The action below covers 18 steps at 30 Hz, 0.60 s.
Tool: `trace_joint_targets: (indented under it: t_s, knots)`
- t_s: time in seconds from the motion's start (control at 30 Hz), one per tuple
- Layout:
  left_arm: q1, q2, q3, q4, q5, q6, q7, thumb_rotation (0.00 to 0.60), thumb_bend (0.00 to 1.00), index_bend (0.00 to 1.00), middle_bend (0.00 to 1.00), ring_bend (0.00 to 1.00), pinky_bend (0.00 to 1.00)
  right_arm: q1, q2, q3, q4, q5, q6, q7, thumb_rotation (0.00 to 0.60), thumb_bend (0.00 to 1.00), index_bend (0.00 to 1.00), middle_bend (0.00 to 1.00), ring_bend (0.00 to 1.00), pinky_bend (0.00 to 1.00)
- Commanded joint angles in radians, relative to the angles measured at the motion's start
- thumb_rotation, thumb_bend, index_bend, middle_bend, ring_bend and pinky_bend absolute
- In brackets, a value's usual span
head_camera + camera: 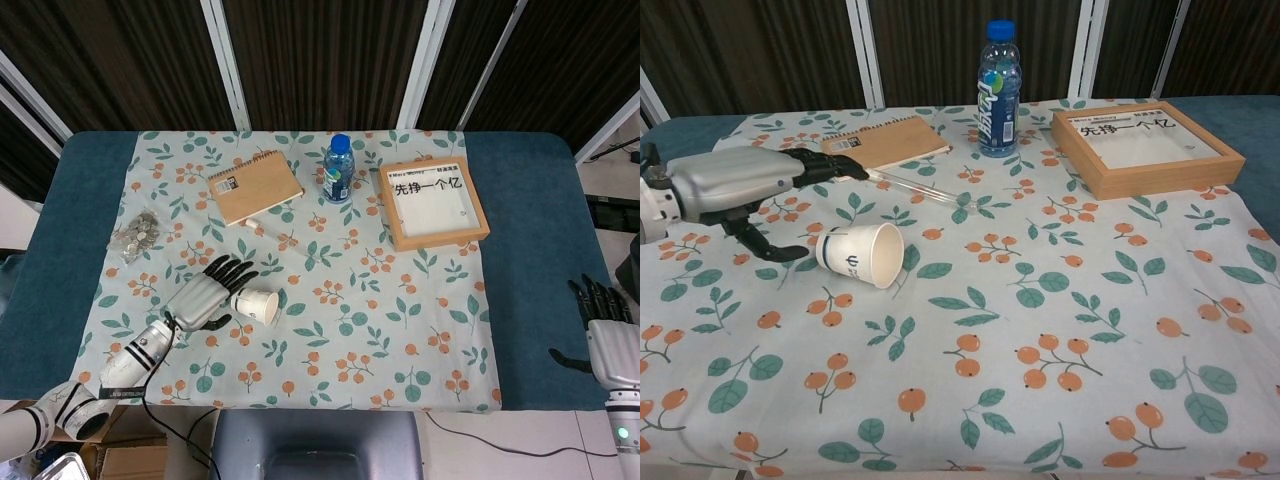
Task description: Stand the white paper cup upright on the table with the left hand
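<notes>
1. We see the white paper cup [862, 255] lying on its side on the floral tablecloth [1060, 330], mouth facing right.
2. Our left hand [745, 190] hangs just left of it, fingers spread, holding nothing.
3. Behind stand a water bottle [998, 90], notebook [885, 145] and wooden frame [1145, 145].

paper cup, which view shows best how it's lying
The chest view: the white paper cup lies on its side, open mouth facing right, printed wall visible, with the left hand open above its base. The head view shows it small, from above.
</notes>
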Motion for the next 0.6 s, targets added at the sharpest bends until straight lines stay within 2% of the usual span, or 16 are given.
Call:
trace_joint_targets:
  t_s: [0.03,0.23,0.37,0.6]
  knots:
    - [-0.046,0.025,-0.040,-0.143,-0.156,-0.096,0.351,0.600,0.31,0.00,0.00,0.00,0.00,-0.001,0.000,0.001,0.001,0.003,0.001,0.002,0.600,0.05,0.00,0.00,0.00,0.00]
    - [-0.083,0.005,-0.047,-0.173,-0.295,-0.148,0.478,0.600,0.31,0.00,0.00,0.00,0.00,-0.006,0.007,0.004,0.007,0.013,0.001,0.012,0.600,0.05,0.00,0.00,0.00,0.00]
    - [-0.108,0.003,-0.046,-0.187,-0.363,-0.175,0.508,0.600,0.31,0.00,0.00,0.00,0.00,-0.006,0.007,0.004,0.012,0.017,-0.003,0.018,0.600,0.05,0.00,0.00,0.00,0.00]
    - [-0.137,-0.003,-0.036,-0.191,-0.385,-0.188,0.493,0.600,0.31,0.00,0.00,0.00,0.00,-0.003,0.000,0.004,0.019,0.021,-0.012,0.022,0.600,0.05,0.00,0.00,0.00,0.00]
